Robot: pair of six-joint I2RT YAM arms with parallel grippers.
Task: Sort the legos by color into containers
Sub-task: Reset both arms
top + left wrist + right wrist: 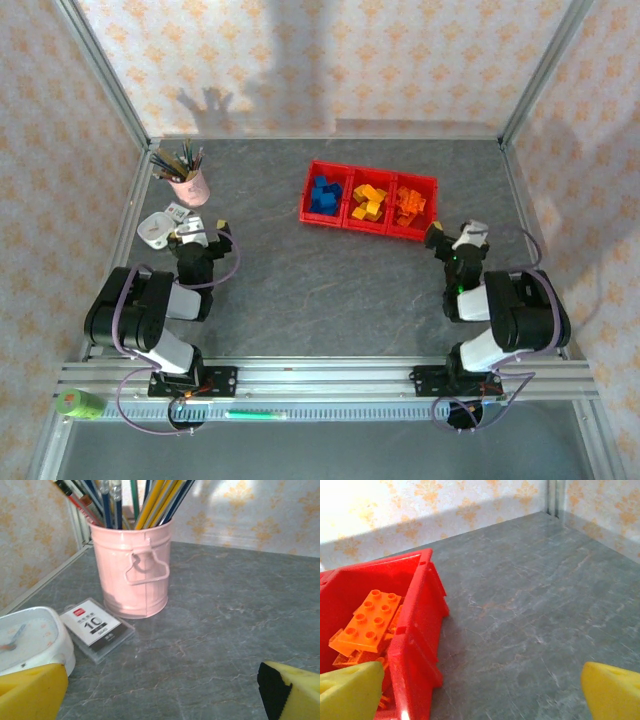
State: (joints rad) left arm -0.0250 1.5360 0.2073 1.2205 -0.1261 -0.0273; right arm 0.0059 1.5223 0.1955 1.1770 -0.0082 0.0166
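Status: all legos (369, 202) in sight lie inside the containers (362, 229), the red row at the far middle of the table (320, 300). Blue fills the left bin, yellow the middle one, orange the right one. No loose block shows on the table from above, so I judge the sort complete or nearly so.

Right pincer (452, 235): fingers wide apart, nothing between them. It sits just beside the near right corner of the containers. Its wrist view looks over the bin wall (420, 630) at an orange plate (370, 620) lying flat on other orange pieces. Probable reason for this pose: the orange bin is its drop point, and open fingers there fit a finished release.

Left pincer (160, 700): fingers also spread, empty. It hangs low at the left side, well apart from the containers. It faces the pink cup of pencils (134, 570), a white clock (27, 640) and a small card (95, 627). None of these belongs to the sort, so this reads as a parked pose, not an approach.
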